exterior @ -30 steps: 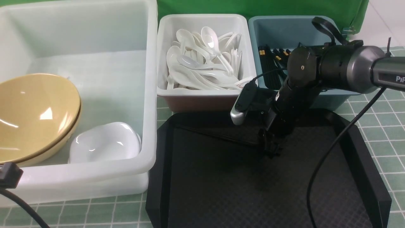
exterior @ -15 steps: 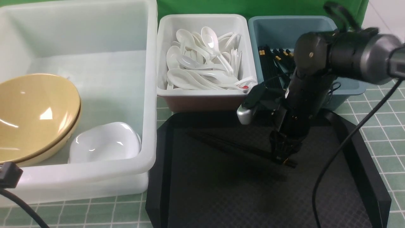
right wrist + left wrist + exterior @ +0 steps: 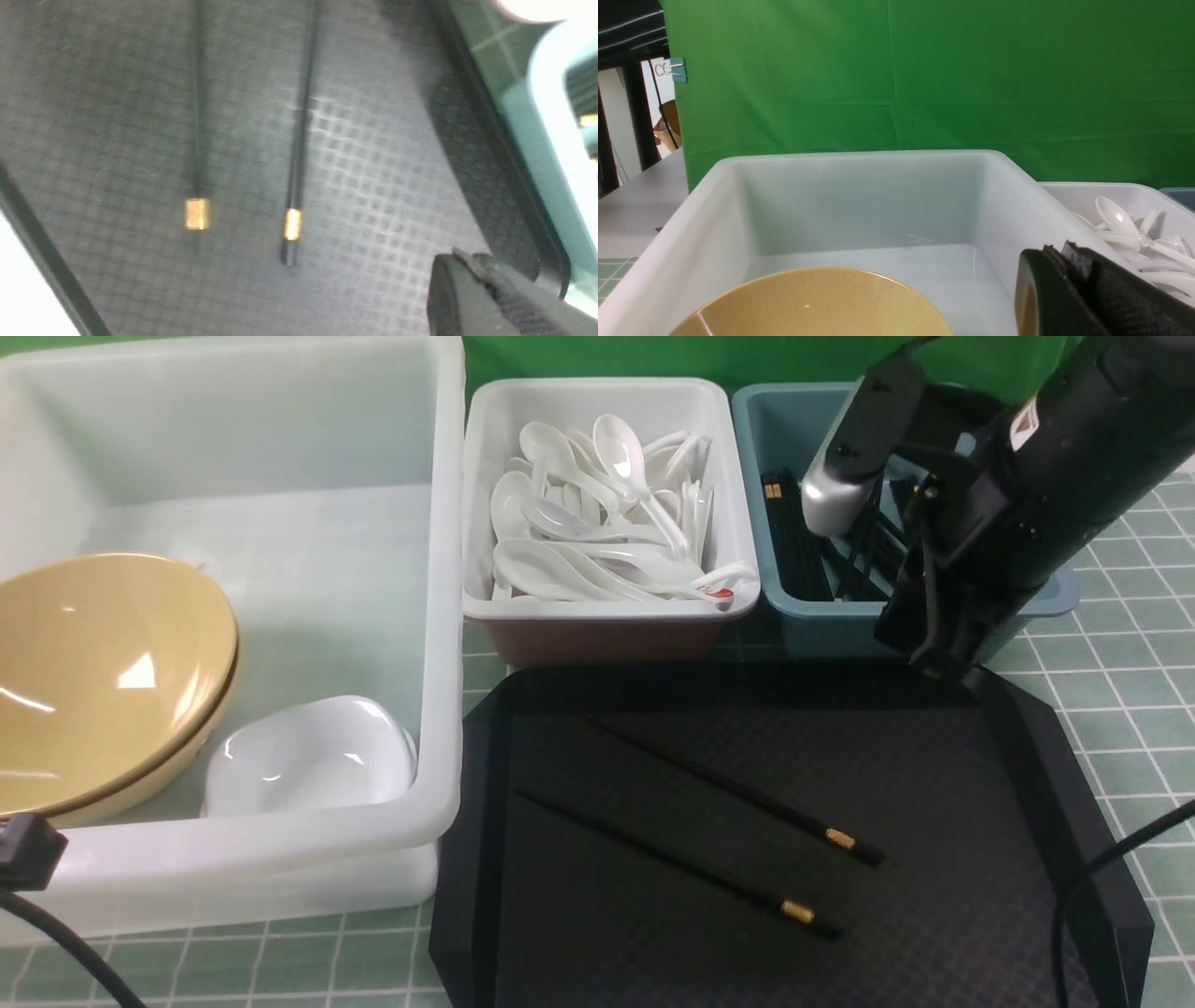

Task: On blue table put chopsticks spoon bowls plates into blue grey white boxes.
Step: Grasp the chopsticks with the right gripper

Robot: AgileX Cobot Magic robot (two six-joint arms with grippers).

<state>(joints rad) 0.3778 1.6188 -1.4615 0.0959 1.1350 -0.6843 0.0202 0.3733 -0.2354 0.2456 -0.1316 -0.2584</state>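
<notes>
- Chopsticks (image 3: 738, 793) in the front view: two lie loose on the black tray (image 3: 457, 896), side by side but apart. The right gripper (image 3: 936, 661) hangs over the tray's far right corner, just in front of the blue-grey box (image 3: 840, 627) with more chopsticks inside. Its jaws are nearly shut. Spoons (image 3: 597, 523) fill the small white box (image 3: 607, 612). Bowls (image 3: 103, 672) and a plate (image 3: 308, 756) sit in the big white box (image 3: 441, 616), all on the table (image 3: 1102, 663).
- Left wrist view: the left gripper (image 3: 1057, 251) hovers over the big white box near one of the bowls, fingers squeezed tight, empty.
- Right wrist view: pretty blurry, but both chopsticks are flat on the tray, and the nearly closed tips are clear of them.
</notes>
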